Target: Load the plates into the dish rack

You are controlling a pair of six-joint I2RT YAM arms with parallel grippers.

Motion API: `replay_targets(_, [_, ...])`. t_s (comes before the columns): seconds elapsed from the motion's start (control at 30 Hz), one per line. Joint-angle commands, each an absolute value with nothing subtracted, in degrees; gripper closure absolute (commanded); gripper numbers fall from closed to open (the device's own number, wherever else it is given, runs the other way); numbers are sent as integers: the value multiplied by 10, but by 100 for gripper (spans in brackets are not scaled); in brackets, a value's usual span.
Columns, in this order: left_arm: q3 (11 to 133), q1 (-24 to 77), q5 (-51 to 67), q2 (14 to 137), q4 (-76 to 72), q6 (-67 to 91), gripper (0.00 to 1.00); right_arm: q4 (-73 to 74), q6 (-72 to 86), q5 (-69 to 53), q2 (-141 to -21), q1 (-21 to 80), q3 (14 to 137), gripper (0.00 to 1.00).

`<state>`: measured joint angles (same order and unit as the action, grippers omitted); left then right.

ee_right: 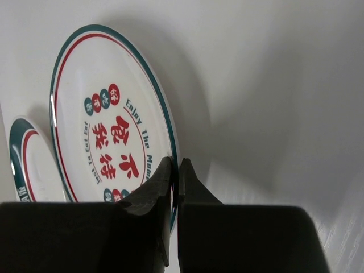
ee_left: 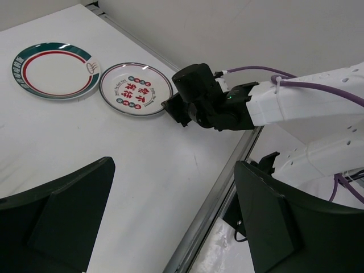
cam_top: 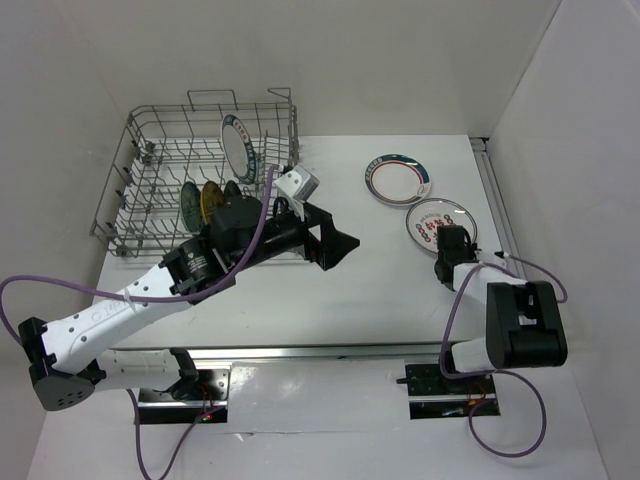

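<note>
Now my right gripper (ee_right: 176, 169) is pinched nearly closed on the near rim of the red-patterned plate (ee_right: 108, 136), near the counter's (cam_top: 380, 290) right edge. My left gripper (cam_top: 337, 246) gapes wide, empty, beside the dish rack (cam_top: 140, 190) in the far left corner.

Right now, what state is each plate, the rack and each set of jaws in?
Dish rack: upright on the table, partly loaded.
Blue-lettered plate: standing on edge in the rack.
Teal plate: on edge in the rack.
Yellow plate: on edge beside the teal one.
Green/red-rimmed plate: flat on the table, untouched.
Red-patterned plate: on the table, rim pinched.
Left gripper: jaws open, empty.
Right gripper: jaws shut on that plate's rim.
</note>
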<state>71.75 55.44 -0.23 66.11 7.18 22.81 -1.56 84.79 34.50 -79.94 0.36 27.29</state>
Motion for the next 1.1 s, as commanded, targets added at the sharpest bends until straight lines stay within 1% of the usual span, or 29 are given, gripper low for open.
replay_targets(0.0, [720,557,-10,645,37,216,0,95,815,319,-789,-1,253,100])
replay_targets(0.1, [720,557,-24,650,37,211,0,134,815,314,-754,-1,258,100])
replay_targets(0.2, [727,557,-39,664,44,211,0,161,815,314,-673,-1,269,100])
replay_targets(0.23, [734,557,-46,671,49,211,0,179,809,314,-624,-1,269,100])
replay_targets(0.37, [744,541,-46,694,49,217,0,206,783,314,-506,10,299,100])
replay_targets(0.57, [744,492,-20,729,22,256,0,172,687,261,-381,11,332,100])
replay_targets(0.63, [765,480,2,750,22,268,0,129,614,209,-354,11,332,100])
replay_targets(0.7, [778,457,34,782,11,268,0,54,565,158,-329,11,327,100])
replay_targets(0.73, [784,449,79,792,-11,281,0,14,493,82,-323,11,321,100])
replay_targets(0.87, [834,428,110,850,-9,287,0,-96,407,-58,-298,11,300,100])
replay_targets(0.9, [844,423,110,861,3,287,0,-132,407,-82,-282,11,294,100])
replay_targets(1.0, [865,410,110,895,8,287,0,-172,399,-124,-261,11,280,100])
replay_targets(1.07, [854,400,110,895,8,294,0,-172,393,-155,-261,11,279,100])
